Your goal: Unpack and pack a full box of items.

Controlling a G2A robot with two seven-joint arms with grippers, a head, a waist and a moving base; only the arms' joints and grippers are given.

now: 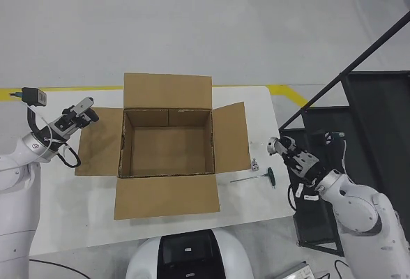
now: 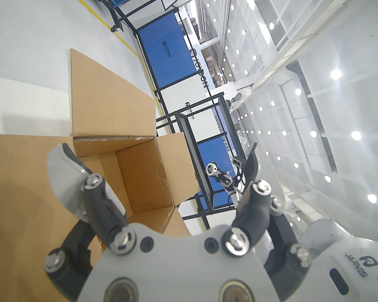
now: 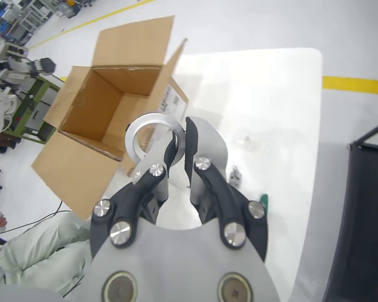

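An open cardboard box (image 1: 166, 150) stands in the middle of the white table (image 1: 254, 104) with all flaps folded out; its inside looks bare. My right gripper (image 1: 277, 148) hangs over the table's right edge, shut on a silver metal ring (image 3: 151, 138) that its fingertips (image 3: 189, 146) pinch by the rim, right of the box (image 3: 113, 95). At the box's left flap my left gripper (image 1: 91, 111) hovers open with nothing in it; its wrist view looks across the box (image 2: 138, 164) between the spread fingers (image 2: 66, 164).
A T-handle hex key with a green grip (image 1: 257, 179) and a small packet (image 1: 254, 165) lie on the table right of the box. A black metal rack (image 1: 372, 104) stands close beside the table's right edge.
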